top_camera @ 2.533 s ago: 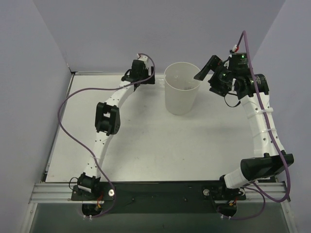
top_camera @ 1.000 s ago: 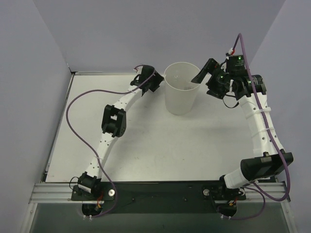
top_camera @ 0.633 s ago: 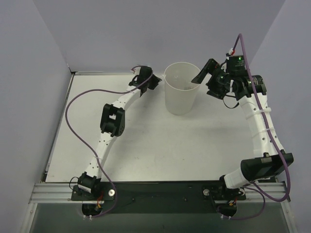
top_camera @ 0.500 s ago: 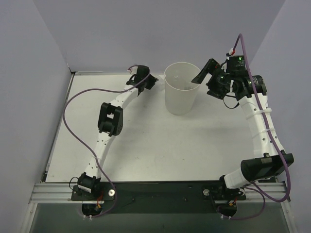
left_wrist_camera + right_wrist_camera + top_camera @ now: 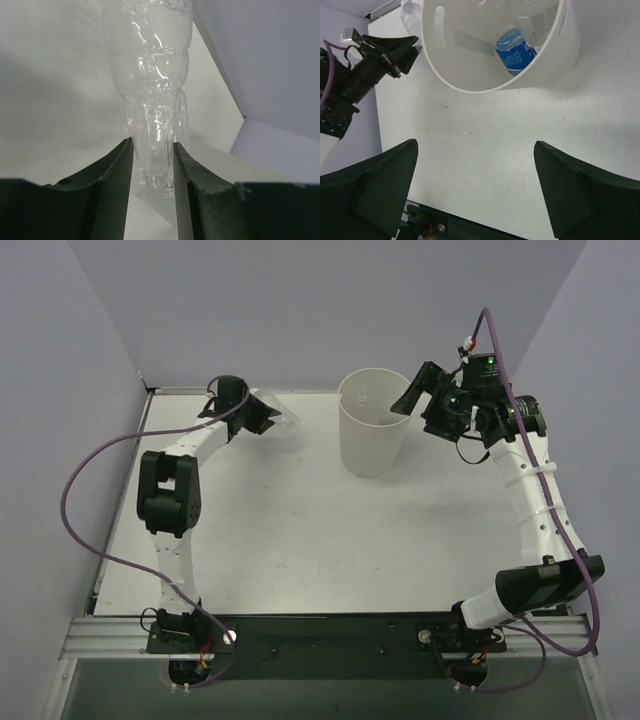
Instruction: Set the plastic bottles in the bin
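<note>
From where I stand, the pick-up is done and the carry is next. The left gripper [image 5: 152, 145] has its fingers [image 5: 115, 185] clamped on the lower body of the unlabelled clear bottle [image 5: 150, 75]. It is left of the middle of the worktop [image 5: 300, 540], close to the bin [image 5: 373, 455]. The bottle is off the surface.

The next move calls for lifting it higher than the rim, bringing it to the right gripper, then letting go once that one has hold. The right gripper [image 5: 475, 147] hovers just beside the bin's right rim, fingers spread wide and holding nothing.

Inside the bin lies the blue-labelled bottle [image 5: 515, 54], with what looks like a second clear bottle [image 5: 532, 12] beside it. So I reckon 2 are in and 1 remains.
</note>
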`<state>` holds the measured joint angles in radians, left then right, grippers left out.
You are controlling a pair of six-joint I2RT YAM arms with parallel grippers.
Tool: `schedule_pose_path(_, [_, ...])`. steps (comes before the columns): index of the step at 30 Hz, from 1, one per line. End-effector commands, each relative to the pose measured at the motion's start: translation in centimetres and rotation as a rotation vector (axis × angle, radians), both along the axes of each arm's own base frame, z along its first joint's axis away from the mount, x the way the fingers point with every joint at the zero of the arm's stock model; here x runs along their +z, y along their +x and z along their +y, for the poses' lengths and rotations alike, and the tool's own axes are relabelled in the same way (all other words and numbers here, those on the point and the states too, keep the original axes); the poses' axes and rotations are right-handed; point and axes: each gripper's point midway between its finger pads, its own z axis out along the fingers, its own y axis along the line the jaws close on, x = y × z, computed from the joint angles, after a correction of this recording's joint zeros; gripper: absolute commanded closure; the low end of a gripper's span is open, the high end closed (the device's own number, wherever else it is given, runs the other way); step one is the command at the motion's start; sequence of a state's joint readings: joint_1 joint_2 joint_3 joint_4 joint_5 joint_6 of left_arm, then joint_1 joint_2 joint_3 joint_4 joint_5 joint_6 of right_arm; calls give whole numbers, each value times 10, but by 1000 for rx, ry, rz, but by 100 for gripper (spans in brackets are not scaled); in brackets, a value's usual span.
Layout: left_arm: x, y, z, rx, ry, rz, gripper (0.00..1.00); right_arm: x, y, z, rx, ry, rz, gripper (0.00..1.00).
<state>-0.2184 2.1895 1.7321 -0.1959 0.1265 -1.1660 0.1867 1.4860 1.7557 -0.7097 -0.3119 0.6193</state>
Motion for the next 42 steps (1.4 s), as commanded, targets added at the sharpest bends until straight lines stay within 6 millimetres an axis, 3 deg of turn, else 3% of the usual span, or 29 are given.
schedule_pose_path(1, [101,-32,-4,-96,-198,-166,83,30,-8,31,169,-51,-170,6])
schedule_pose_path(4, [123,-63,-6,-85,-301,-162,83,36,-18,56,270,-110,-241,6])
schedule_pose_path(8, [170,-89,-24,-90,-499,-216,83,42,-24,77,336,-114,-289,5])
schedule_pose_path(17, [224,-129,-62,-38,-712,-208,83,53,-28,122,465,-162,-389,1])
schedule_pose_path(21, [235,-139,-75,-43,-761,-192,83,45,-31,135,525,-273,-418,0])
schedule_pose_path(25, [246,-151,-91,-76,-794,-187,83,37,-26,133,507,-418,-430,0])
schedule_pose_path(36, [253,-186,-106,-77,-818,-161,84,31,-7,113,378,-522,-409,0])
schedule_pose_path(42, [252,-199,-115,-96,-835,-145,84,28,-10,124,411,-485,-398,3])
